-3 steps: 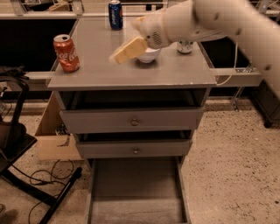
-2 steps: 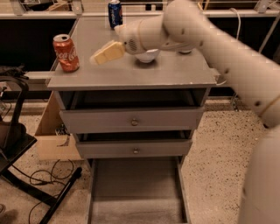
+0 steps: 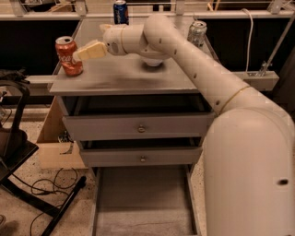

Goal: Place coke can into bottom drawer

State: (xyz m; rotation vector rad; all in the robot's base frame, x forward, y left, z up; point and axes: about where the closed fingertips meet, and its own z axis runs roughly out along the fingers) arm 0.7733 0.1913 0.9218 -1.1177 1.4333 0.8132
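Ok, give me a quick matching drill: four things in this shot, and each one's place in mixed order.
Things: 1 coke can; 2 blue can; 3 bottom drawer; 4 gripper.
Places: A pulled open, lowest; B far edge of the cabinet top; C left edge of the cabinet top; D above the cabinet top, beside the coke can.
Pairs: 1-C; 2-B; 3-A; 4-D.
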